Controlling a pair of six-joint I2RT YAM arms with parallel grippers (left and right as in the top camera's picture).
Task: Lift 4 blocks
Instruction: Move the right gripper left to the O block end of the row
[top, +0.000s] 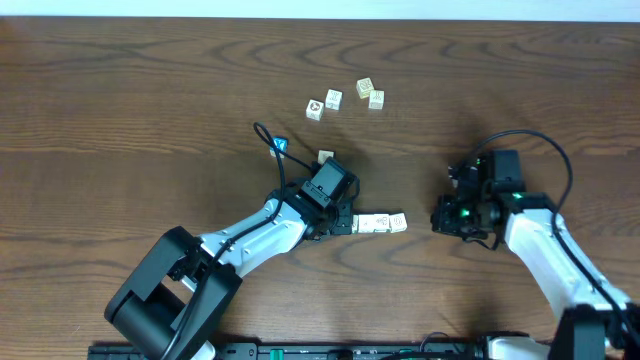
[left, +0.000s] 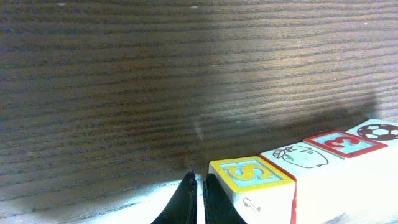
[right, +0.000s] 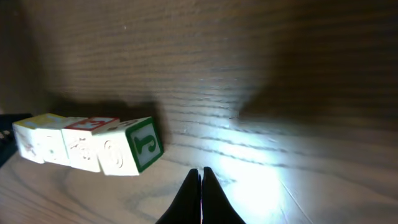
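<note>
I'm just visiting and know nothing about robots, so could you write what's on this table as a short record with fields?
task things: row of four blocks, end to end
left gripper: shut, at the row's yellow S end
right gripper: shut, a gap short of the row's green-letter end
elsewhere: cluster of four loose blocks, farther back; blue-and-white cube by the left arm
surface: dark wooden table
</note>
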